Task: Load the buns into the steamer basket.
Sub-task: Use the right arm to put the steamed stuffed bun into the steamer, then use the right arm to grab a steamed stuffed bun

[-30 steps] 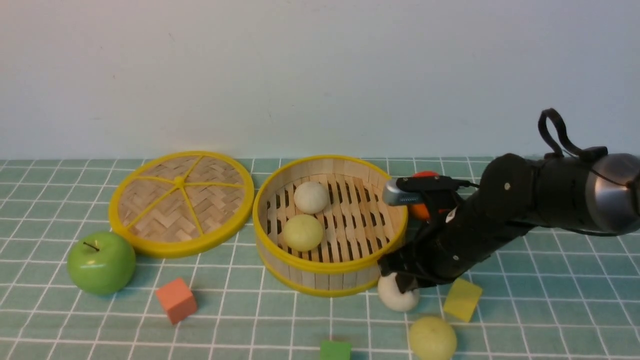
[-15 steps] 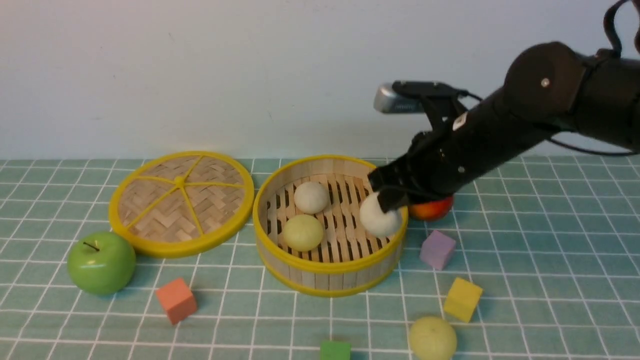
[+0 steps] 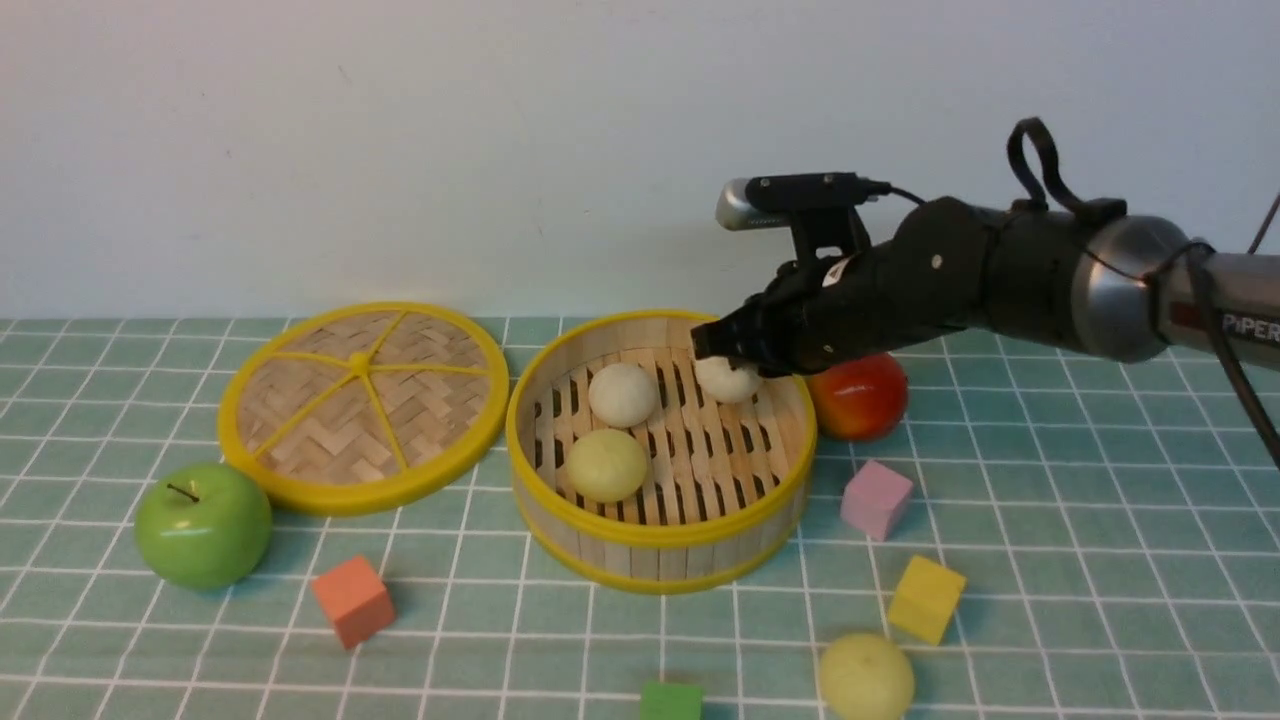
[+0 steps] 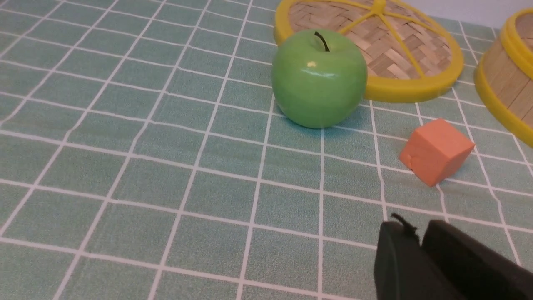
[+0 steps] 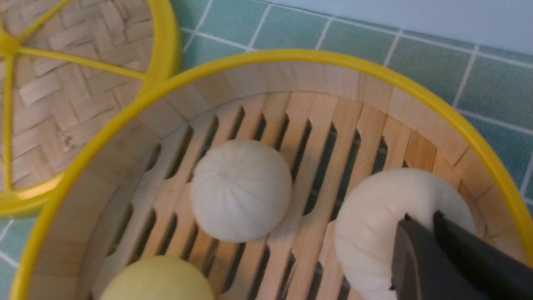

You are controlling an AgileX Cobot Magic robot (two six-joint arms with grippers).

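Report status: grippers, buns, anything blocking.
Right gripper shut on off-white bun, inside steamer basket. Left gripper shut, empty. One yellow-green bun outside. Nothing blocking.

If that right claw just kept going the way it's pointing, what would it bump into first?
The right claw is shut on an off-white bun. Past that, it would probably hit the slatted floor of the steamer basket, though depth is unclear.

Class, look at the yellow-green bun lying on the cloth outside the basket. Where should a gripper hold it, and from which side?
Probably from straight above, pinching the yellow-green bun across its widest middle. It is a round ball resting on the flat cloth with its top free. Keep clear of the yellow cube close beyond it.
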